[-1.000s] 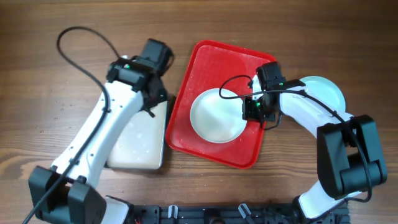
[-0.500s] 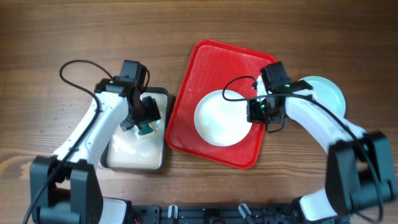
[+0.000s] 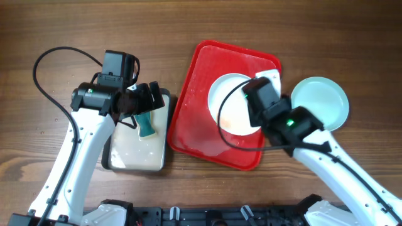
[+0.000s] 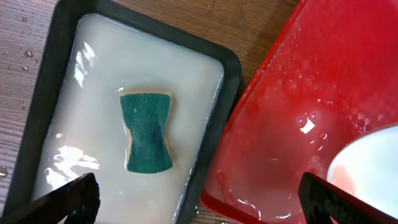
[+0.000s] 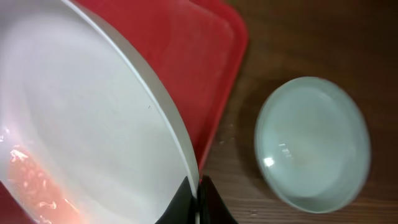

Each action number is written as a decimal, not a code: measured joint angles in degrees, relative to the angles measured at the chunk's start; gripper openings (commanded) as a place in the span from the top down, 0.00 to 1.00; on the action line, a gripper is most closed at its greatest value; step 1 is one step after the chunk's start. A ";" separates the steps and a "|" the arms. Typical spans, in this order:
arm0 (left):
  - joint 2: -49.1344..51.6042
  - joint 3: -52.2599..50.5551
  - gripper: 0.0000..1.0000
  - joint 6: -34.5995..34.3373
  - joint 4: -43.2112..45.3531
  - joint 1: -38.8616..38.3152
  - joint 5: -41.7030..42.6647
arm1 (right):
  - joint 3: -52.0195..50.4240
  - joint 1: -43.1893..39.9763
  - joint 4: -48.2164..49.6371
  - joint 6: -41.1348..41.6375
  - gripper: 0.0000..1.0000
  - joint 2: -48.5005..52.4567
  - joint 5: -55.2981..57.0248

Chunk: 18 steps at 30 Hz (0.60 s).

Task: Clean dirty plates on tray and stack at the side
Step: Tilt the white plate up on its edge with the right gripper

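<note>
Beside one mint plate [image 3: 320, 103], right gripper [image 5: 198, 188] clamps one white plate [image 5: 81, 124] (left gripper [image 4: 200, 200] released).

The tray [image 4: 292, 124] is glossy red plastic, wet and beaded with droplets. The white plate [image 5: 81, 124] and mint plate [image 5: 311, 143] are smooth and shiny. The bench [image 3: 188, 19] is matt, grained wood. The sponge [image 4: 147, 132] has a rough green face. The small tray [image 4: 41, 112] has a dull dark rim.

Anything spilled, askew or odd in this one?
The red tray is wet, with foamy water pooled on it. The white plate, pinched at its rim by the right gripper, carries a reddish patch near one edge. Nothing looks broken.
</note>
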 measured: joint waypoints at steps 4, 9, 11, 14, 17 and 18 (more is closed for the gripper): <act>0.00 0.00 0.00 -0.02 0.00 0.00 0.00 | 0.00 9.53 1.05 -1.79 0.96 0.00 13.86; 0.00 0.00 0.00 0.00 0.02 0.00 0.00 | 0.00 16.96 5.18 -7.15 0.96 0.00 25.49; 0.00 0.00 0.00 0.00 0.00 0.00 0.00 | 0.00 19.12 5.51 -8.61 0.96 0.00 28.92; 0.00 0.00 0.00 0.00 0.00 0.00 0.00 | 0.00 21.79 5.99 -11.41 0.96 0.00 35.12; 0.00 0.00 0.00 0.00 0.00 0.00 0.00 | 0.00 24.06 7.67 -14.64 0.96 0.00 40.52; 0.00 0.00 0.00 0.00 0.00 0.00 0.00 | 0.00 24.63 8.94 -15.85 0.96 0.00 41.57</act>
